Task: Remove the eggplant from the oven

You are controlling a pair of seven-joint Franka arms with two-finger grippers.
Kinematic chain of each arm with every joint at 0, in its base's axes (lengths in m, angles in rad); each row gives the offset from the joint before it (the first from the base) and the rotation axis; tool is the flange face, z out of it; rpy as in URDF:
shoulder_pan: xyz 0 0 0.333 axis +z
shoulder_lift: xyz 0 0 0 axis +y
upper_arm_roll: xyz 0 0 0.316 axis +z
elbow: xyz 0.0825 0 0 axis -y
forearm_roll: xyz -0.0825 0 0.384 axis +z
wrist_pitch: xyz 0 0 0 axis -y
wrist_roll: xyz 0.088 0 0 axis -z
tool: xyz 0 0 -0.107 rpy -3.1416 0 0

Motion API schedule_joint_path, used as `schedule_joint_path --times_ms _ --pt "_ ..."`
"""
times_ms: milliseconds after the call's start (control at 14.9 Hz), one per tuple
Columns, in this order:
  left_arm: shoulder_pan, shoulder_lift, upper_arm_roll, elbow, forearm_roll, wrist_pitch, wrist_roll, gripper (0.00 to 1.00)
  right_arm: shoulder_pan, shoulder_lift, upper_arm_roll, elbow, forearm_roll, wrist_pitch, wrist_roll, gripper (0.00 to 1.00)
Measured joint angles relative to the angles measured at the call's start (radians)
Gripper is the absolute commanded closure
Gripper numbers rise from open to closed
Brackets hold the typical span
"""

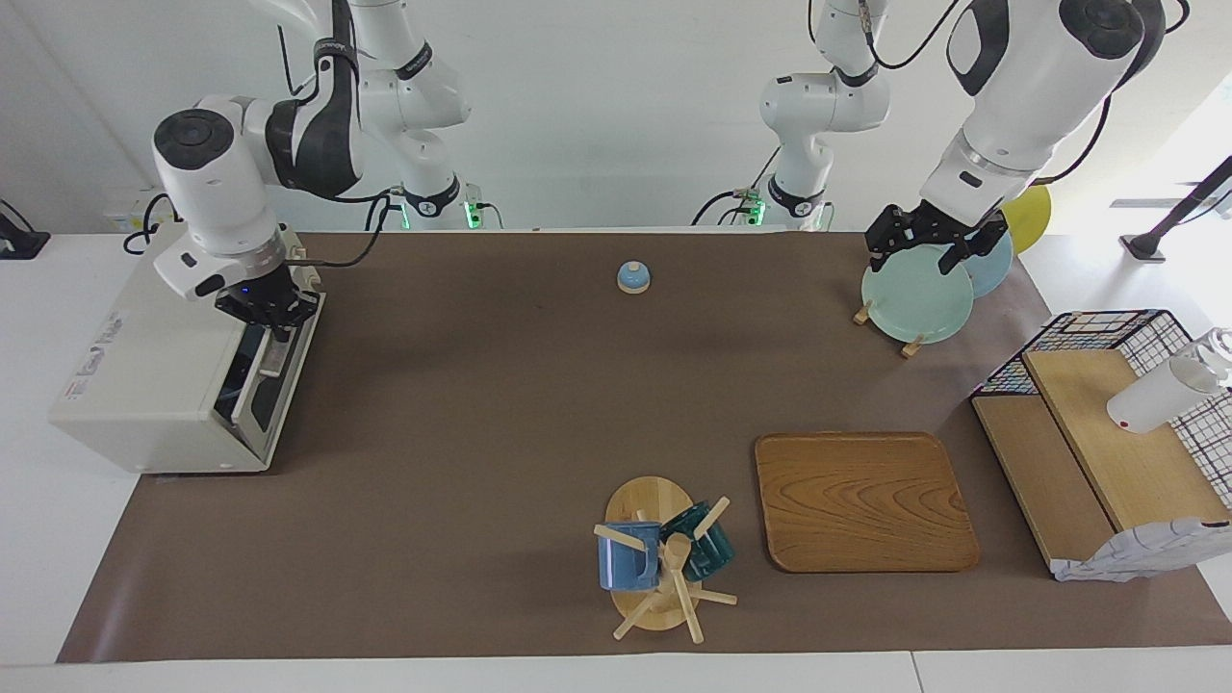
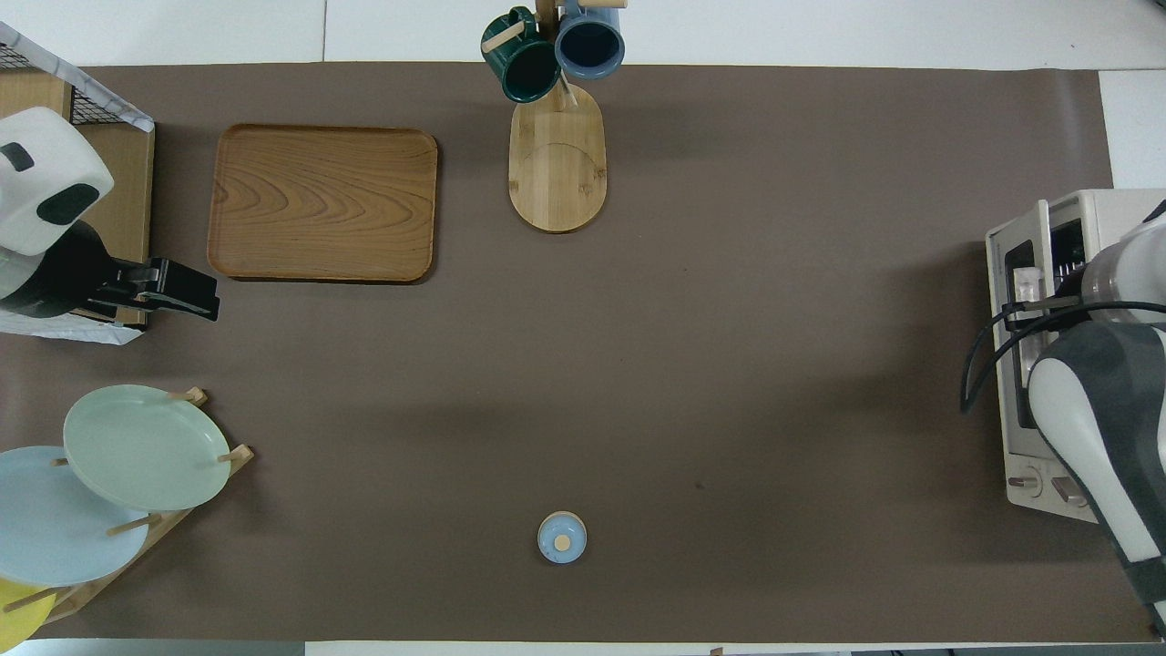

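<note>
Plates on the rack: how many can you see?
3, standing in the wooden rack at the left arm's end: a green plate, a pale blue plate and a yellow plate mostly cut off; more may be hidden.

1. A robotics lab dressed up as a kitchen: two white arms are mounted at the edge of a white bench (image 1: 29, 539), with loose cables trailing against a bare white wall.
2. A brown mat (image 1: 481, 433) covers the bench top.
3. Kitchen props are spaced out on it: toaster oven (image 1: 144, 385), plate rack (image 2: 118, 483), mug tree (image 1: 664, 568), wooden tray (image 1: 866, 500).
</note>
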State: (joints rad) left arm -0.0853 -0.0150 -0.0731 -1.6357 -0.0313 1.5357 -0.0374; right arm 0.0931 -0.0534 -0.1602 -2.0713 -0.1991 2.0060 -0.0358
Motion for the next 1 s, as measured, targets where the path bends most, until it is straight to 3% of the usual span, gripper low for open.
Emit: schedule_joint_path --times_ms 334,736,1003 --pt "0.000 0.000 0.000 0.000 0.000 0.000 0.000 0.00 0.072 0.063 0.005 -0.044 0.026 0.121 0.084 1.00" --pt "0.000 0.000 0.000 0.000 0.000 0.000 0.000 0.00 0.085 0.085 0.015 -0.144 0.052 0.297 0.087 1.00" --pt "0.000 0.000 0.000 0.000 0.000 0.000 0.000 0.00 0.087 0.111 0.021 -0.167 0.058 0.351 0.098 1.00"
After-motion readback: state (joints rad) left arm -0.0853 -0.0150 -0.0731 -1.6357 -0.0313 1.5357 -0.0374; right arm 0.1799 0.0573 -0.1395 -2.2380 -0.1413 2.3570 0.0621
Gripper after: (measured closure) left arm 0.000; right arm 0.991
